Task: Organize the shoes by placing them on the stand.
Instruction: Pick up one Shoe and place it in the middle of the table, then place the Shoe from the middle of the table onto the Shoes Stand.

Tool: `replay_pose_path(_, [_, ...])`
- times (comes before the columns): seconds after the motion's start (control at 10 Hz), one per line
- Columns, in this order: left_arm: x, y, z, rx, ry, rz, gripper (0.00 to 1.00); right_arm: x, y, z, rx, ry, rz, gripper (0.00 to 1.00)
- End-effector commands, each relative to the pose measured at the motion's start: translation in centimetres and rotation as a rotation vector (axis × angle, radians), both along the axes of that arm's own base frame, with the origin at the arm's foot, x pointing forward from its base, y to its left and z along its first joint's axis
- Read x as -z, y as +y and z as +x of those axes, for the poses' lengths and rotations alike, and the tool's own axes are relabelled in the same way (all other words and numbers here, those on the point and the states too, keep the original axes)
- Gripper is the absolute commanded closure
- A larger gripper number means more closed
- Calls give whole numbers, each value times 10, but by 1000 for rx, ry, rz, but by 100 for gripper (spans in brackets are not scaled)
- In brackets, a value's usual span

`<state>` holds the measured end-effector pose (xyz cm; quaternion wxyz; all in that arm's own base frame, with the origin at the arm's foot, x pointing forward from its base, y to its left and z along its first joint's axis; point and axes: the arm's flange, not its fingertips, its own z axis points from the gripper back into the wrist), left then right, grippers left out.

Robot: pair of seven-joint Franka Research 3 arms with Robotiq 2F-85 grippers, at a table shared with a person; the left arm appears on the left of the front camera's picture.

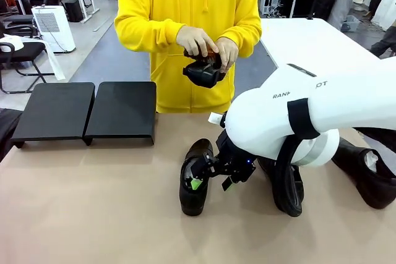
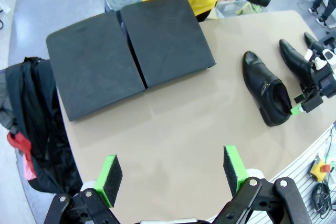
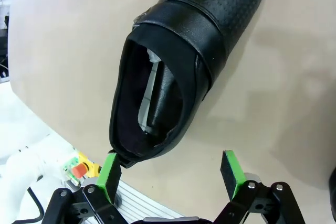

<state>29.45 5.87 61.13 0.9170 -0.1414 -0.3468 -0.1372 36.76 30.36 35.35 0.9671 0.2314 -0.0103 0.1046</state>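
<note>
Your right gripper [image 1: 210, 183] gapes released at the shoe [image 1: 189, 201]'s heel, toward the table [image 1: 93, 214]'s near edge, likely lined up to grasp; your left gripper [image 2: 173, 174] hovers spread, empty.

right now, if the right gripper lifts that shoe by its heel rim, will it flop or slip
The shoe is probably stiff: its heel rim stands open unsupported. The shiny leather might slip between the pads of the right gripper. Held at the heel, the long toe would likely tip downward.
</note>
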Motion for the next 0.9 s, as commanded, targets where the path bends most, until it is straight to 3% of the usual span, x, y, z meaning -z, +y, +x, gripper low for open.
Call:
replay_pose_path(0.0, [0,0,-1,15,-5,-6,0,-4,4,4,16,-9,7,0])
replay_pose_path(0.8, [0,0,-1,15,-5,-6,0,-4,4,4,16,-9,7,0])
